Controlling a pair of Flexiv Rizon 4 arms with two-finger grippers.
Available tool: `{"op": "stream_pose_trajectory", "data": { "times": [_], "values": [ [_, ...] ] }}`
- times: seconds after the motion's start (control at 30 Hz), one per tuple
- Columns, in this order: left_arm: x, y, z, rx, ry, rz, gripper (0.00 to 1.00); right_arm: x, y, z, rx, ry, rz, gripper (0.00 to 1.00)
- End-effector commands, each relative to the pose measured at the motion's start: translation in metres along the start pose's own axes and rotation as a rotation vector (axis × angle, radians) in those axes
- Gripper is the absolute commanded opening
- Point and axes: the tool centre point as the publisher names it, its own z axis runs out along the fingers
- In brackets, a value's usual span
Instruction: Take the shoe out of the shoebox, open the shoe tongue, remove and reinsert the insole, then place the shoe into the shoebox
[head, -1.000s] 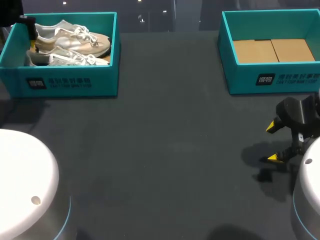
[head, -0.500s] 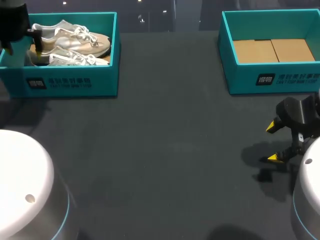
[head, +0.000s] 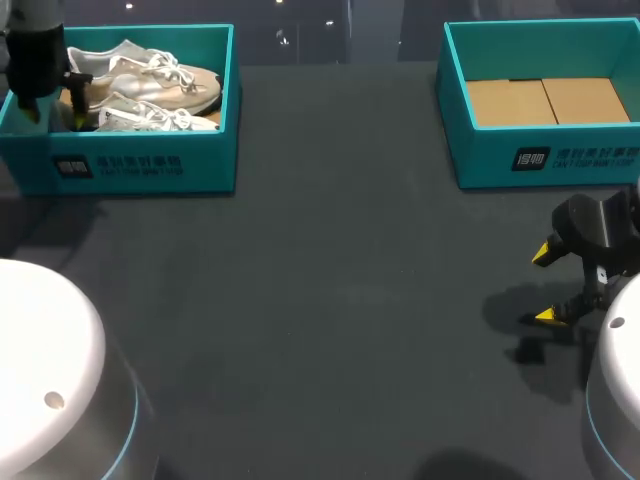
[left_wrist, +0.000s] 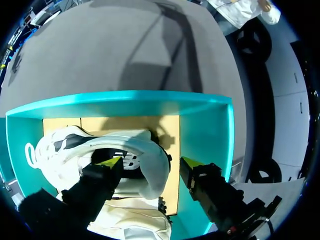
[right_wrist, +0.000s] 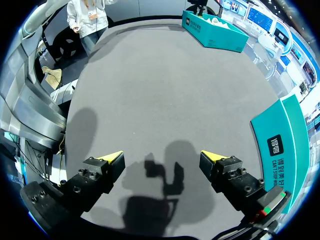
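Two pale sneakers lie side by side in the teal shoebox at the table's far left. My left arm hangs over that box's left end. In the left wrist view, my left gripper straddles the heel of a white shoe. One finger sits at the shoe's opening and the other stands a little clear of the heel, so it is open. A second, cream shoe lies beside it. My right gripper hovers open and empty above the bare table at the right edge.
A second teal box at the far right holds only its brown cardboard floor. The dark table surface stretches between the two boxes.
My left arm has come down into the left shoebox over the shoes' heel end, and its fingers have drawn somewhat closer together. The right arm has not moved.
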Motion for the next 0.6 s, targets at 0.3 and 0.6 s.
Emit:
{"op": "stream_pose_trajectory", "data": {
  "times": [0.3,0.6],
  "values": [
    [0.003,0.001,0.019,0.027,0.026,0.013,0.69,0.002,0.000,0.000,0.003,-0.003,0.001,1.00],
    [0.006,0.002,0.030,0.042,0.052,0.020,0.75,0.002,0.000,0.000,0.003,-0.003,0.001,1.00]
  ]
}}
